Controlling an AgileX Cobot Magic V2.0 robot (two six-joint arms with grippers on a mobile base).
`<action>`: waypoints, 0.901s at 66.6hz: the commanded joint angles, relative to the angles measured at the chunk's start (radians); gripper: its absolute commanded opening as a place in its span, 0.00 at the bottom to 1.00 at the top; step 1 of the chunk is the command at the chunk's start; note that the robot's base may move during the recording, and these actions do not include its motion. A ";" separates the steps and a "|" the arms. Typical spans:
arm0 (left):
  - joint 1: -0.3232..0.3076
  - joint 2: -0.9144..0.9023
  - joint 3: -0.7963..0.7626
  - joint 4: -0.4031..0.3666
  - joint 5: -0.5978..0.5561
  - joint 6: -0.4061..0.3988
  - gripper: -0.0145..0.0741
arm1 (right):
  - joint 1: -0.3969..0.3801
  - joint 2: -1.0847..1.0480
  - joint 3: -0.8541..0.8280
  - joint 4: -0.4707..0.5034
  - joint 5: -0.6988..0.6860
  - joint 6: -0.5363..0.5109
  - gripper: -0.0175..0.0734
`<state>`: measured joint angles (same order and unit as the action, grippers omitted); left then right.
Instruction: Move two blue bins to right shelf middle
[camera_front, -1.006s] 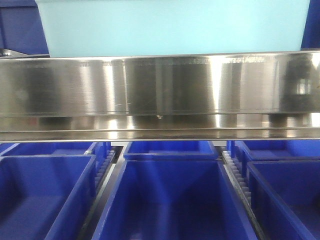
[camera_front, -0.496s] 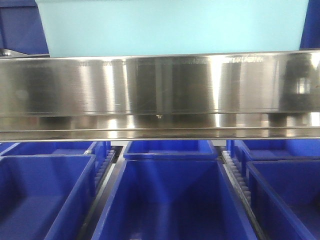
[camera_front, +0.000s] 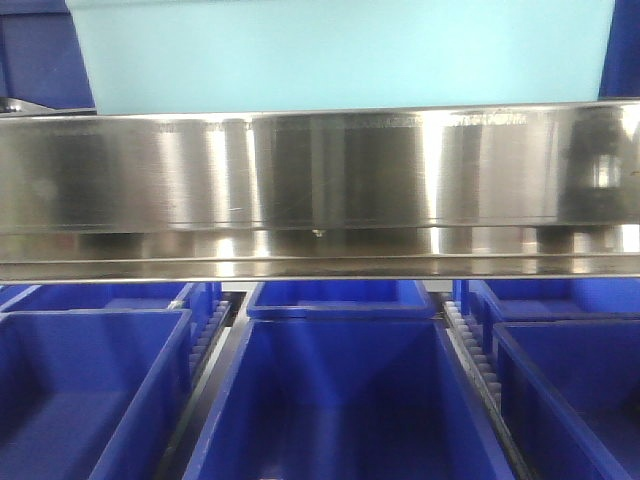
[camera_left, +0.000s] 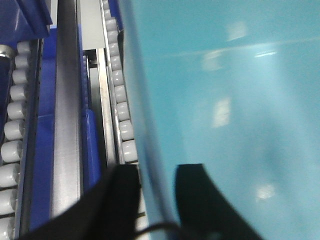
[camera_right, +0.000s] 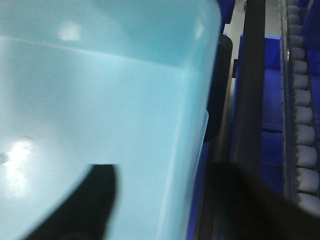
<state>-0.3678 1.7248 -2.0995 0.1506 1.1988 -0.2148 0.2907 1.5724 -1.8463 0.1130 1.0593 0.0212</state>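
Left wrist-mounted view: the left gripper (camera_left: 156, 171) reaches in from the bottom edge. One black finger sits outside and one inside the side wall of the pale blue bin (camera_left: 225, 100), closed on the rim between them. Just beside that wall runs a roller track (camera_left: 120, 105) of the shelf (camera_left: 67, 125).

The right gripper (camera_right: 162, 170) straddles the bin's opposite wall, one finger over the interior and one outside. A wide stretch of wall shows between them, and I cannot tell whether they press on it.

From the front, the bin stands above and behind the shelf's broad brushed front rail (camera_front: 320, 180), spanning most of its width. Faint marks along the rail's top edge are too blurred to read. Dark blue bins (camera_front: 340, 400) fill the level below.
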 joint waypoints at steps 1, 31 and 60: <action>-0.004 -0.011 -0.007 -0.008 -0.013 0.005 0.56 | -0.003 -0.012 0.000 -0.003 -0.019 -0.010 0.76; -0.004 -0.011 -0.009 0.001 0.022 0.005 0.84 | -0.003 -0.041 -0.035 -0.003 0.013 -0.010 0.79; -0.004 -0.011 0.164 0.015 0.011 0.005 0.84 | -0.003 0.064 -0.035 -0.009 0.160 -0.010 0.79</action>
<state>-0.3678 1.7229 -1.9888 0.1806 1.2267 -0.2110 0.2907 1.6265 -1.8756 0.1138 1.1978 0.0169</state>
